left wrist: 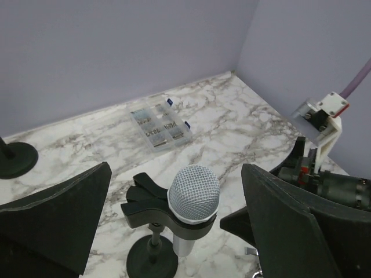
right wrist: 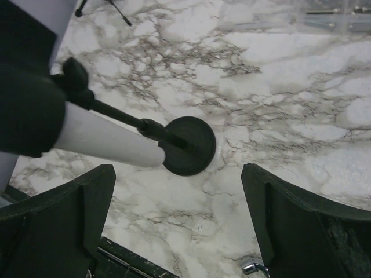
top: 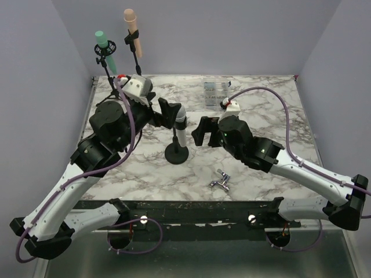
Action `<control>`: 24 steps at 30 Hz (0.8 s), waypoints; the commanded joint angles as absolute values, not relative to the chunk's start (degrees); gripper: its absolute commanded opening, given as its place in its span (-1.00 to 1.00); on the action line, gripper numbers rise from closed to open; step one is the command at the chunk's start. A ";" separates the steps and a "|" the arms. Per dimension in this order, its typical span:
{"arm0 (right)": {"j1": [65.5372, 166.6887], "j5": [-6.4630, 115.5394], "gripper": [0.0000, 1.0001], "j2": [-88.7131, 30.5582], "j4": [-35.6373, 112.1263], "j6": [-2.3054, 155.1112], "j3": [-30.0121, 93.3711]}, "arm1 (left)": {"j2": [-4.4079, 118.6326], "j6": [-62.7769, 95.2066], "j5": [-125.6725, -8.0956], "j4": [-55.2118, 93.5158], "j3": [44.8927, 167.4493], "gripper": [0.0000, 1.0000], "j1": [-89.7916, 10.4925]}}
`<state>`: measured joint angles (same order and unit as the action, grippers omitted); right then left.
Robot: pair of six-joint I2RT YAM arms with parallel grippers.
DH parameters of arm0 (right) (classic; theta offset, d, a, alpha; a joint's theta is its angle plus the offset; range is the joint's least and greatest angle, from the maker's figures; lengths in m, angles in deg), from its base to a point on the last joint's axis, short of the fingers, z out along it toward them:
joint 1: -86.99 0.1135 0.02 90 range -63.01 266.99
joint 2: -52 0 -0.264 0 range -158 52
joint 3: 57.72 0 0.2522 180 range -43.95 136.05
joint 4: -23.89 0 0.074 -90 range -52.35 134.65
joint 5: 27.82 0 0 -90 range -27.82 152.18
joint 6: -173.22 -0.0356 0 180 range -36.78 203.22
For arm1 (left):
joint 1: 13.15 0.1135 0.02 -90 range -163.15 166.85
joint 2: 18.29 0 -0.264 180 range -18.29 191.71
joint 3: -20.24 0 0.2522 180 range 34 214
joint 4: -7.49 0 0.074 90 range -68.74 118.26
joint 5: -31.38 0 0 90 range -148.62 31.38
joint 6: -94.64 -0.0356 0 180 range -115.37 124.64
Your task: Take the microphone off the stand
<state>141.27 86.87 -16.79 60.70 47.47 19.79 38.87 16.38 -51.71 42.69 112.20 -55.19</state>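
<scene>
The marble table point(top: 261, 116) takes up pretty much the whole scene, with both arms reaching into the middle of it. The left arm point(top: 110, 130) comes in from the left. The left gripper point(left wrist: 175, 174) has its jaws spread wide on either side of the mic head, with gaps on both sides, so it isn't gripping yet. The right arm point(top: 272, 156) parks the right gripper point(right wrist: 177, 174) just to the right of the mic, jaws released too and holding nothing.

The stand point(top: 177, 153) is mid-table on its round black base. The microphone point(left wrist: 194, 191) is in the stand's clip point(left wrist: 142, 200), mesh head up.

Two other mics on stands are in the back-left corner, a green mic point(top: 104, 41) and a peach mic point(top: 131, 22). There's a clear organizer box point(top: 217, 92) further back and a small metal fitting point(top: 220, 183) near the front edge.
</scene>
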 commanded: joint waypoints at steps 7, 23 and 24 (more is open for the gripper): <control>155.92 99.68 1.00 -18.23 50.15 62.61 27.95 | 25.24 10.96 -34.83 25.85 99.14 0.98 -55.25; 157.86 112.66 0.70 -36.57 52.00 70.18 48.90 | 22.74 9.44 -30.07 21.54 95.02 0.97 -55.26; 157.83 113.58 0.69 -37.35 52.36 70.63 49.50 | 22.83 9.64 -30.26 21.52 95.15 0.97 -55.21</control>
